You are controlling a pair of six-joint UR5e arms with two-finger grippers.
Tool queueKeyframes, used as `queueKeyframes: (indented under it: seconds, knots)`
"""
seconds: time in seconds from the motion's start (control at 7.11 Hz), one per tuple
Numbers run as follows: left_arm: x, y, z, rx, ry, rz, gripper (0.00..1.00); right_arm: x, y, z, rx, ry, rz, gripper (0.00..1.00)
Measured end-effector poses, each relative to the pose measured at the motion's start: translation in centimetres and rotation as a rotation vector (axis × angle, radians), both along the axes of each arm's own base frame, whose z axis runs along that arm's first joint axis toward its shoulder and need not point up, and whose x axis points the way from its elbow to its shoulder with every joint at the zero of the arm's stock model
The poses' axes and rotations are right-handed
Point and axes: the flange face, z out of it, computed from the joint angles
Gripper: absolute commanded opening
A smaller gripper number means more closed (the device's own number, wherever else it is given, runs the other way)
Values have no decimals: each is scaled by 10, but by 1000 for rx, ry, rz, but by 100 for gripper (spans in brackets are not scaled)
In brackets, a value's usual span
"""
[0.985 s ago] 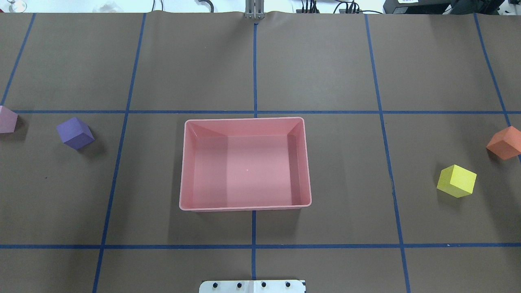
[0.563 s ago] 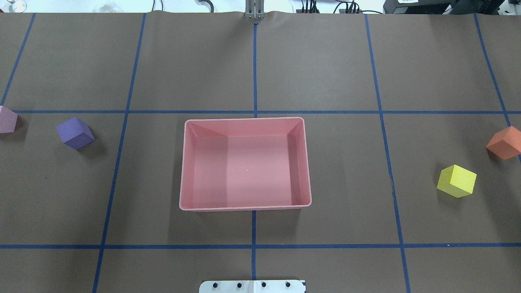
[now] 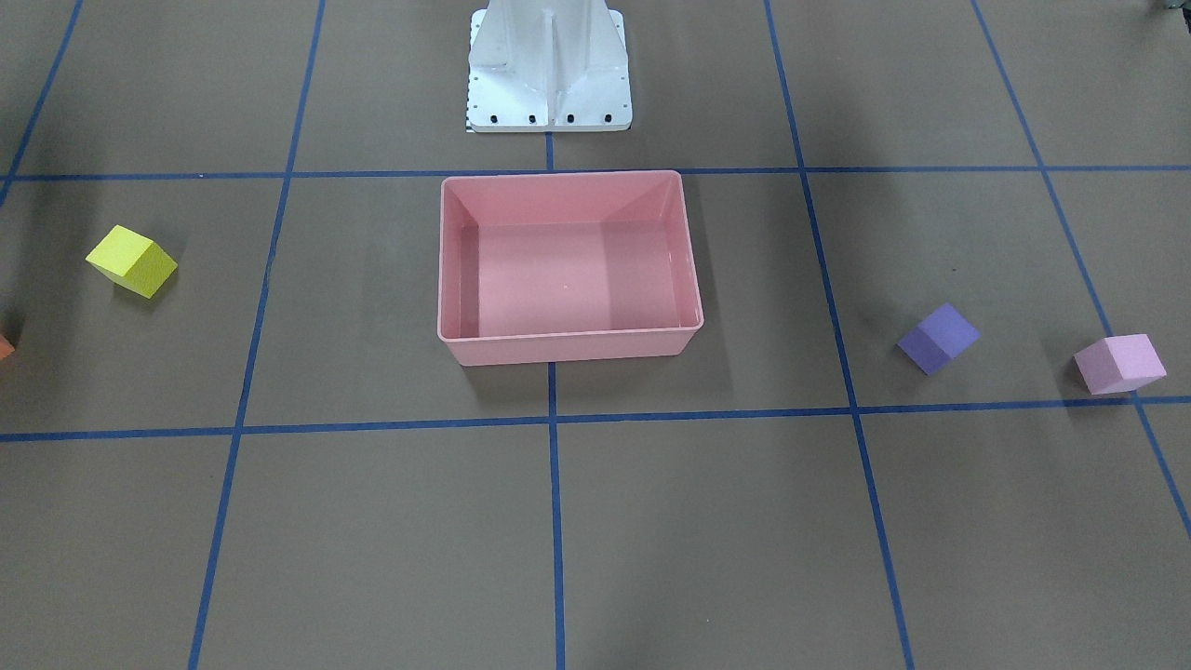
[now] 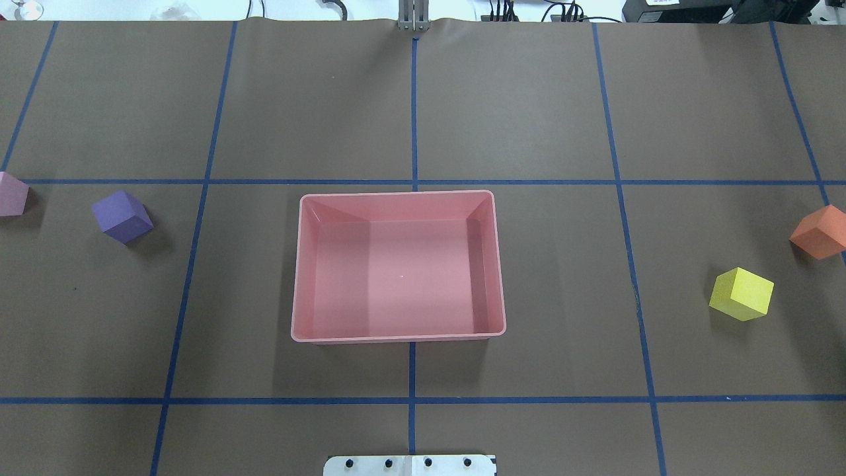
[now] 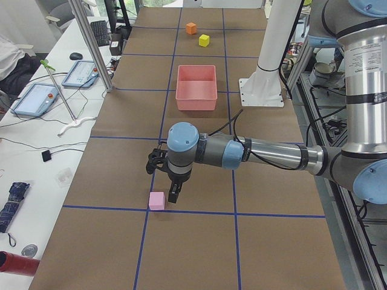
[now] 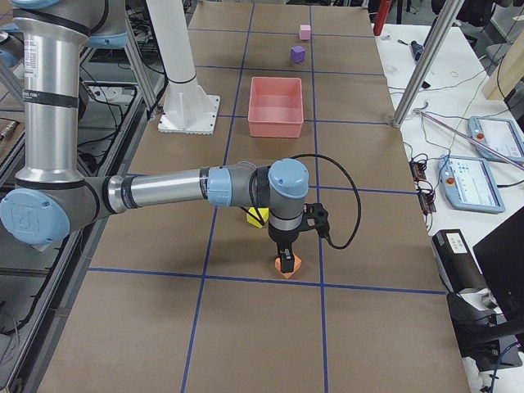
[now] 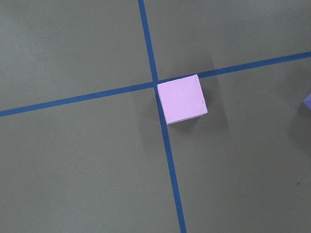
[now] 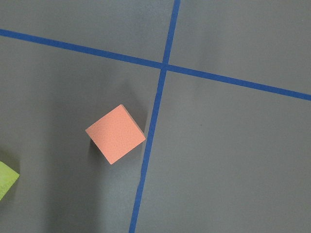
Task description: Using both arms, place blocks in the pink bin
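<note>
The pink bin (image 4: 396,194) stands empty at the table's middle, also in the front view (image 3: 568,346). The purple block (image 4: 122,216) and light pink block (image 4: 12,194) lie at the left; the yellow block (image 4: 741,293) and orange block (image 4: 820,231) lie at the right. My left gripper (image 5: 173,196) hangs high above the light pink block (image 5: 157,200), which the left wrist view (image 7: 181,99) shows below. My right gripper (image 6: 284,260) hangs right over the orange block (image 6: 286,266), which shows in the right wrist view (image 8: 115,134). Both grippers are wide open.
The white pedestal base (image 3: 549,70) stands behind the bin. Blue tape lines grid the brown table. Desks with tablets (image 5: 36,99) and metal posts (image 5: 91,42) run along the far side. The yellow block (image 6: 257,217) lies close behind my right wrist.
</note>
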Motion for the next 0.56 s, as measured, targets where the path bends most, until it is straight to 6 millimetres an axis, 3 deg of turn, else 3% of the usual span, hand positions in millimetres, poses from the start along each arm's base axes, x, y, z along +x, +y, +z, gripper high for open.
queueKeyframes:
  seconds: [0.28, 0.56]
  knots:
    - [0, -11, -29, 136, -1, 1, 100, 0, -5, -9, 75, 1, 1, 100]
    - [9, -42, -50, 264, 1, 17, 100, 0, -9, -16, 176, 0, 1, 100]
